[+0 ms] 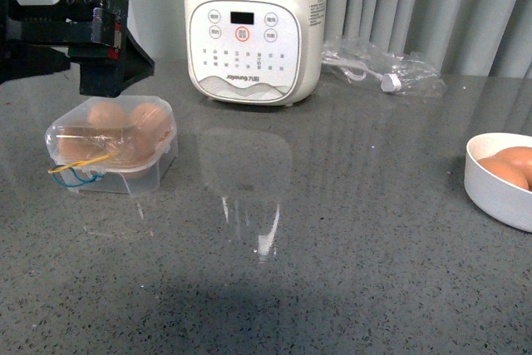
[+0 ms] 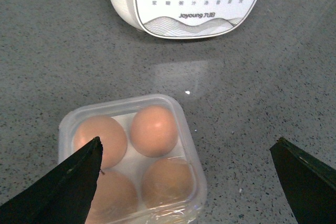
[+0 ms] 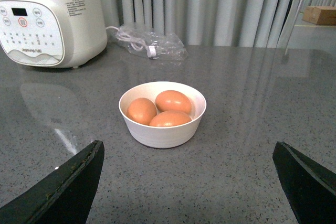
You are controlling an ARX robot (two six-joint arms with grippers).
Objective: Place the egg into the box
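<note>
The box (image 1: 112, 143) is a clear plastic egg case on the grey counter at the left, with yellow and blue bands at its front. In the left wrist view the box (image 2: 185, 129) holds several brown eggs (image 2: 153, 129), one in every cell. My left gripper (image 1: 125, 60) hangs open and empty just above and behind the box; in its own view the gripper (image 2: 188, 141) spans the box's edge. My right gripper (image 3: 188, 144) is open and empty, low over the counter in front of a white bowl (image 3: 163, 135) with three brown eggs (image 3: 172, 101).
A white Joyoung kitchen appliance (image 1: 253, 39) stands at the back centre. A clear plastic bag with a white cable (image 1: 382, 68) lies behind on the right. The white bowl (image 1: 499, 193) sits at the right edge of the front view. Grey curtains hang behind.
</note>
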